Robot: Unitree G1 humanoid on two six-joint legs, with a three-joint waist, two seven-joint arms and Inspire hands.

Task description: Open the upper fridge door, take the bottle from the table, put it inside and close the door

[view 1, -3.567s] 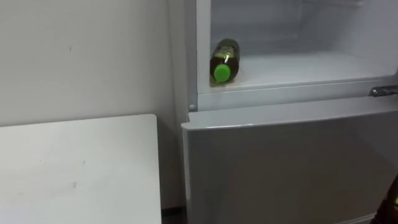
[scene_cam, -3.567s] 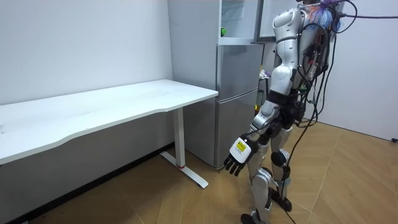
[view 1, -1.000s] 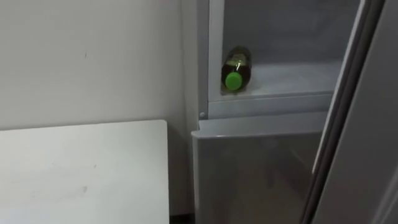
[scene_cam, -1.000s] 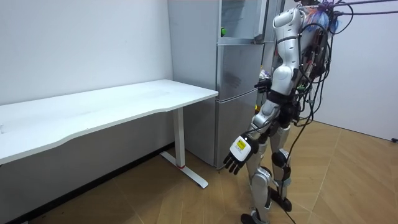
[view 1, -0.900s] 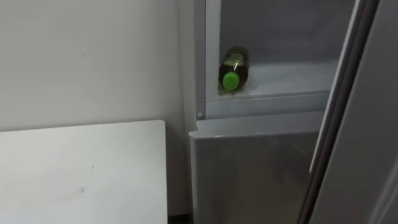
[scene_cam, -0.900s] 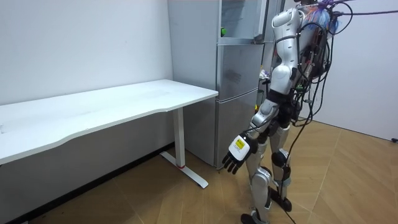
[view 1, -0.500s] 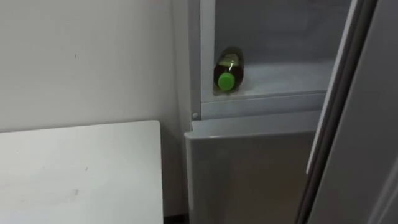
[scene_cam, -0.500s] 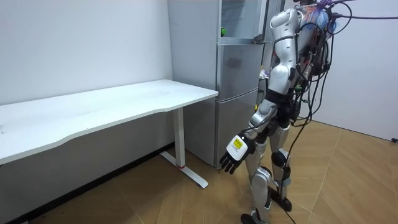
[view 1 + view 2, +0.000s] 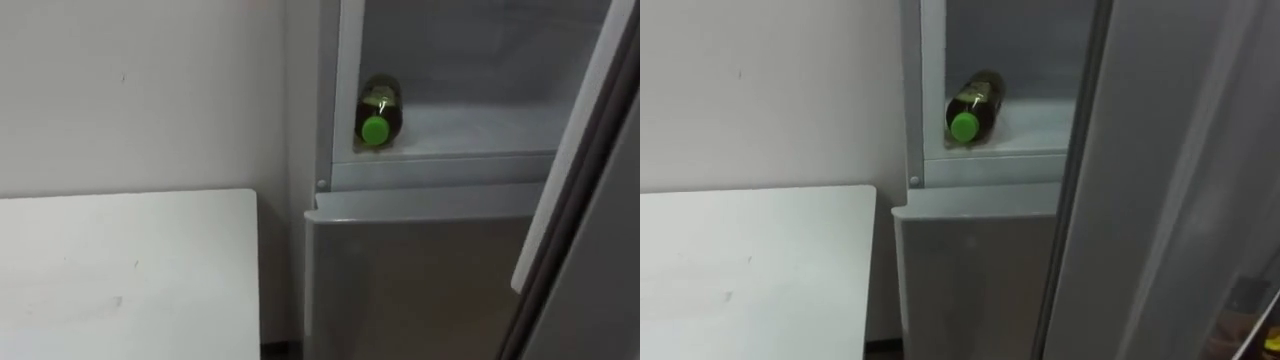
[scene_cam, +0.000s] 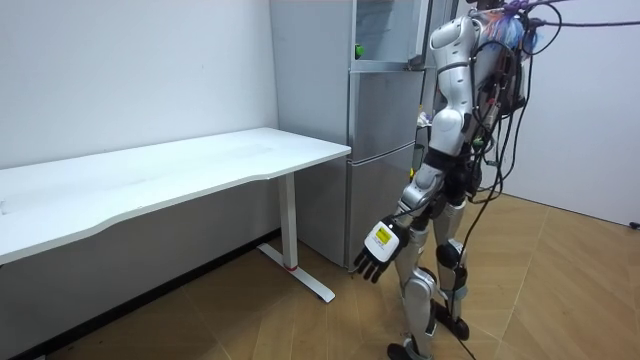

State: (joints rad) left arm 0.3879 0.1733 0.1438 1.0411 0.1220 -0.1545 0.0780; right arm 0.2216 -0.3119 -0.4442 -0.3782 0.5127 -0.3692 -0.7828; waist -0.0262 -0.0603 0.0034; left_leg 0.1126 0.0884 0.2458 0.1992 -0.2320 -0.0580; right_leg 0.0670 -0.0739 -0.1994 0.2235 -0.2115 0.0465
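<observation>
The bottle (image 9: 379, 108) lies on its side in the upper fridge (image 9: 346, 80), on the white shelf (image 9: 480, 125). It is close to the left wall, and its green cap (image 9: 374, 130) points out at the front edge. So the bottle is where it should be. I think the job now is to shut the upper door (image 9: 1160, 170), which stands partly open on the right. The cap is very near the edge, so the door should swing in slowly. A hard bang may make the round bottle roll. Push until the door sits flat above the lower door (image 9: 420, 280). The left hand (image 10: 378, 250) hangs low by the robot's leg, fingers loose, holding nothing. The white table (image 9: 120, 270) stands just left of the fridge.
</observation>
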